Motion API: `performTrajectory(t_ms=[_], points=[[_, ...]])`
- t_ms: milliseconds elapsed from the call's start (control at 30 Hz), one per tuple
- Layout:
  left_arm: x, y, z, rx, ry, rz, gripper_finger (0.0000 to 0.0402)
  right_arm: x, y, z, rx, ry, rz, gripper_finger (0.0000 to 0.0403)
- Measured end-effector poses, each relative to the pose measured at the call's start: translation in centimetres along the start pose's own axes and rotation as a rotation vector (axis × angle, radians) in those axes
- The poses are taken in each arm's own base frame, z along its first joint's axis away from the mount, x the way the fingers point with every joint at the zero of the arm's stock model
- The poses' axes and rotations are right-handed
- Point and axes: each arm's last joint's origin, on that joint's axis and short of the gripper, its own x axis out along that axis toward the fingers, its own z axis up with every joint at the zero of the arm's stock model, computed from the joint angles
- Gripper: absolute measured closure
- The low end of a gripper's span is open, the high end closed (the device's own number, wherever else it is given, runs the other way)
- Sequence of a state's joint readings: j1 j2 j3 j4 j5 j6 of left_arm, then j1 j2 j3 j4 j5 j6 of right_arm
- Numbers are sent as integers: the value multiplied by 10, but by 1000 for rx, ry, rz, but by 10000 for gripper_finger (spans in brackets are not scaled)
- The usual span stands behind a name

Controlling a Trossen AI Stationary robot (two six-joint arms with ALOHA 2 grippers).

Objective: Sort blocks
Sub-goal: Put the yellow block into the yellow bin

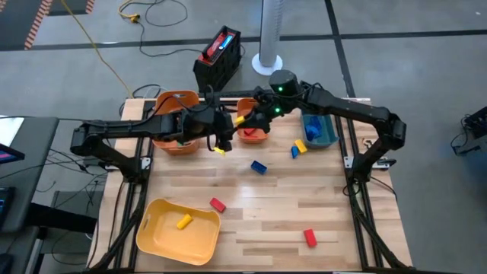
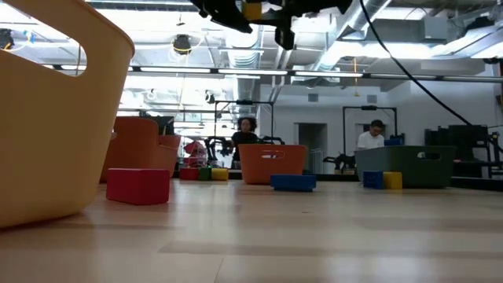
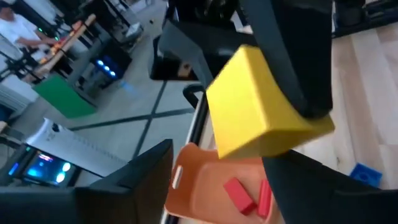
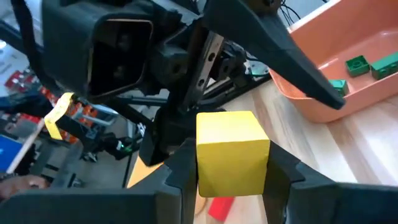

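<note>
High above the table my right gripper is shut on a yellow block, which also shows at the low view's top edge. My left gripper faces it, open, one finger on either side of the block. Whether the nearer finger touches the block, I cannot tell. Loose blocks lie on the table: a blue one, a blue and yellow pair, and two red ones. My right gripper pinches the yellow block by two opposite side faces between its two fingers. The block is lifted clear of the table, well above the bins, and stands out beyond the fingertips toward the left gripper.
Along the far edge stand a large orange bin with green blocks, a smaller orange bin with red blocks and a teal bin. A yellow bin holding a yellow block sits at the near left. People sit beyond the table.
</note>
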State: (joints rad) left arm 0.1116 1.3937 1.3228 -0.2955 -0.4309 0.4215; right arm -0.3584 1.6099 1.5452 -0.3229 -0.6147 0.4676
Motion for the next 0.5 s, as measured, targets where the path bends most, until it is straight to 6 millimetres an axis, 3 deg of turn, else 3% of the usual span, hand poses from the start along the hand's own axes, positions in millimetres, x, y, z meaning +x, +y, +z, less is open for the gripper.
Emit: performTrajectory(t_ms=[233, 500], points=[[-2, 0, 7, 12, -61, 18, 113, 0, 1, 2, 13, -20, -7, 269], [-6, -5, 16, 77, -132, 25, 138, -1, -2, 3, 40, -41, -43, 269]])
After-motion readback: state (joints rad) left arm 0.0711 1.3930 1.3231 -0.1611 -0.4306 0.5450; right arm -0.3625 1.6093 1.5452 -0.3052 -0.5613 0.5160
